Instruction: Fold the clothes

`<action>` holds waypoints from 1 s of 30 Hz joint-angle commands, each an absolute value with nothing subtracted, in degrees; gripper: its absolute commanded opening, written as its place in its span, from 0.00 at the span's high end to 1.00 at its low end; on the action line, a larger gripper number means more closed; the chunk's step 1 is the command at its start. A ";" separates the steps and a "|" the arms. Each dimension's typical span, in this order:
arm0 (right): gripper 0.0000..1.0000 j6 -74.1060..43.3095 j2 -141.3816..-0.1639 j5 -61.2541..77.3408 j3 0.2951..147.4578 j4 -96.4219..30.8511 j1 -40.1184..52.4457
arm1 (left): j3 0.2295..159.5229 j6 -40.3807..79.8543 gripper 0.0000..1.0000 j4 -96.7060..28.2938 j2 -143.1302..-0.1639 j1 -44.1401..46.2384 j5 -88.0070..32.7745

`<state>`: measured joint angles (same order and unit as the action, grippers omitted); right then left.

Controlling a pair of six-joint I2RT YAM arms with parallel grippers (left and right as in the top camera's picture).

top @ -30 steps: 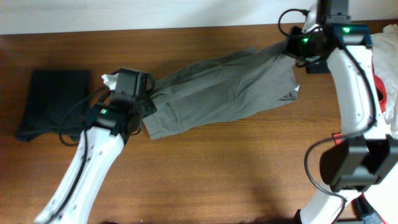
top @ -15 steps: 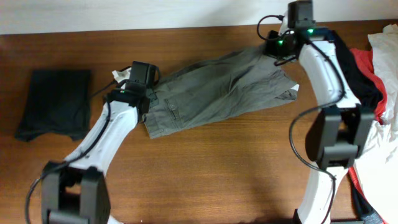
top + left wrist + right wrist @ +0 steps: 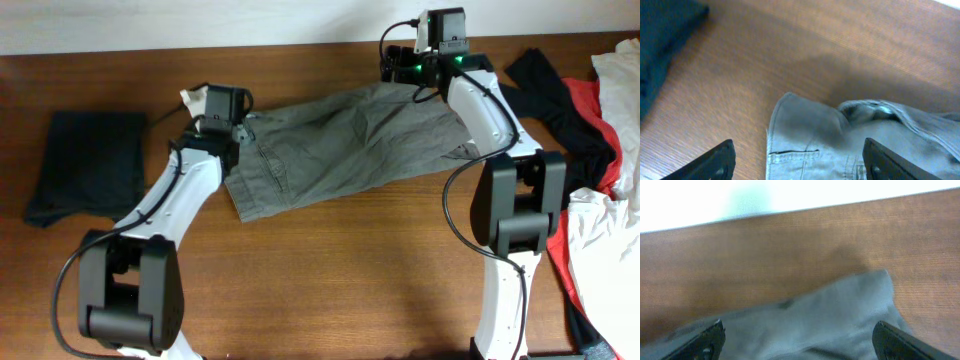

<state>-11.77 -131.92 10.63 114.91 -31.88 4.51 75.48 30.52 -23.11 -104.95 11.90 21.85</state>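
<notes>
On the wooden surface [image 3: 330, 280], seen from overhead, the grey-khaki trousers [image 3: 340, 150] lie spread across the middle, slanting from lower left to upper right, with creases in the fabric. The left arm reaches to the trousers' left end and the right arm to their upper right end, near the far edge of the surface. The left pincer [image 3: 799, 152], in its wrist view, stands wide open, one fingertip at each lower corner of the picture; a corner of the trousers with a stitched pocket slit lies beneath the gap, and nothing is gripped. The right pincer [image 3: 797, 332], in its own wrist view, is likewise spread wide, with grey cloth lying below and between the fingertips and no hold taken; whether the tips touch the cloth cannot be told. A folded black garment [image 3: 85, 165] rests flat at the left side of the surface, well apart from the trousers. At the right edge lies a loose heap: a black piece [image 3: 545, 85], a red piece [image 3: 588, 125] and white cloth [image 3: 620, 70], overlapping one another.
</notes>
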 commanded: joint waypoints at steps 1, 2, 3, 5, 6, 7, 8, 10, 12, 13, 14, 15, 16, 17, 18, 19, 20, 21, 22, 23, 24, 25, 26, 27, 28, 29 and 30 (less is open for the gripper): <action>0.04 -9.45 -125.58 11.60 117.14 -36.73 3.73 | 78.22 27.07 0.31 -24.95 -99.72 11.90 18.02; 0.10 -9.43 -124.60 11.57 117.14 -40.01 3.55 | 78.22 27.07 0.46 -25.80 -99.18 11.88 14.81; 0.12 -9.43 -123.92 11.57 117.14 -42.63 3.31 | 78.22 27.09 0.62 -26.63 -98.98 11.90 11.94; 0.39 -9.41 -123.15 11.33 117.14 -48.64 2.70 | 78.04 27.09 0.88 -28.08 -99.18 12.01 5.87; 0.54 -9.43 -123.15 11.35 117.12 -50.70 2.37 | 77.87 27.09 0.94 -28.38 -99.48 12.23 3.99; 0.73 -9.43 -123.20 11.33 116.99 -52.31 2.07 | 77.67 27.09 0.97 -28.47 -100.07 12.51 2.70; 0.82 -9.43 -123.42 11.33 116.53 -53.36 1.74 | 77.60 27.09 0.99 -28.40 -100.77 12.91 2.44; 0.94 -9.43 -123.74 11.33 114.96 -54.24 1.41 | 77.60 27.07 0.99 -27.51 -102.74 13.69 2.50; 0.96 -9.43 -124.36 10.15 113.01 -54.24 1.37 | 77.60 27.07 0.99 -26.09 -105.21 14.59 2.24; 0.96 -9.43 -124.81 8.54 112.14 -54.11 1.37 | 77.60 27.05 0.99 -25.39 -106.74 15.14 2.26; 0.96 -9.43 -125.14 6.76 111.28 -54.00 1.37 | 77.60 26.41 0.99 -24.51 -108.03 15.64 2.28; 0.96 -9.43 -125.58 4.84 110.13 -53.65 1.37 | 77.60 24.49 0.99 -23.18 -109.56 16.23 2.31; 0.96 -9.43 -125.93 3.62 109.21 -53.56 1.37 | 77.60 22.26 0.99 -21.74 -111.07 16.73 2.33; 0.96 -9.43 -126.30 2.63 108.07 -53.41 1.30 | 77.62 20.73 0.99 -20.36 -112.49 17.10 2.33; 0.96 -9.41 -126.67 2.09 106.83 -52.99 1.30 | 77.62 20.40 0.99 -19.42 -113.54 17.23 2.37; 0.96 -9.41 -126.89 1.98 105.45 -52.36 1.30 | 77.62 20.45 0.99 -18.37 -114.74 17.26 2.33; 0.96 -9.41 -127.20 1.78 103.42 -51.18 1.13 | 77.62 20.45 0.99 -17.39 -115.85 17.26 2.35; 0.96 -9.41 -127.24 1.69 101.75 -50.19 0.99 | 77.62 20.47 0.99 -16.91 -116.46 17.26 2.35; 0.96 -9.43 -127.24 1.45 100.05 -49.36 0.75 | 77.62 20.47 0.99 -16.88 -116.84 17.26 2.35; 0.96 -9.43 -127.24 1.45 98.50 -48.71 0.54 | 77.62 20.47 0.99 -16.97 -116.99 17.26 2.35; 0.96 -9.43 -127.24 1.45 97.06 -48.23 0.25 | 77.62 20.47 0.99 -17.17 -116.99 17.26 2.35; 0.96 -9.43 -127.24 1.45 95.77 -47.94 -0.12 | 77.62 20.47 0.99 -17.21 -116.99 17.26 2.33; 0.96 -9.45 -127.24 1.45 94.30 -47.72 -0.49 | 77.62 20.47 0.99 -17.19 -116.99 17.26 2.33; 0.96 -9.45 -127.24 1.45 93.06 -47.55 -0.82 | 77.62 20.47 0.99 -17.19 -116.99 17.26 2.33; 0.96 -9.45 -127.24 1.45 91.94 -47.57 -1.15 | 77.62 20.47 0.99 -17.21 -116.99 17.26 2.33; 0.96 -9.45 -127.24 1.45 90.59 -47.62 -1.61 | 77.62 20.47 0.99 -17.23 -116.99 17.26 2.33; 0.96 -9.47 -127.24 1.45 89.32 -47.57 -1.98 | 77.62 20.47 0.99 -17.39 -116.99 17.28 2.31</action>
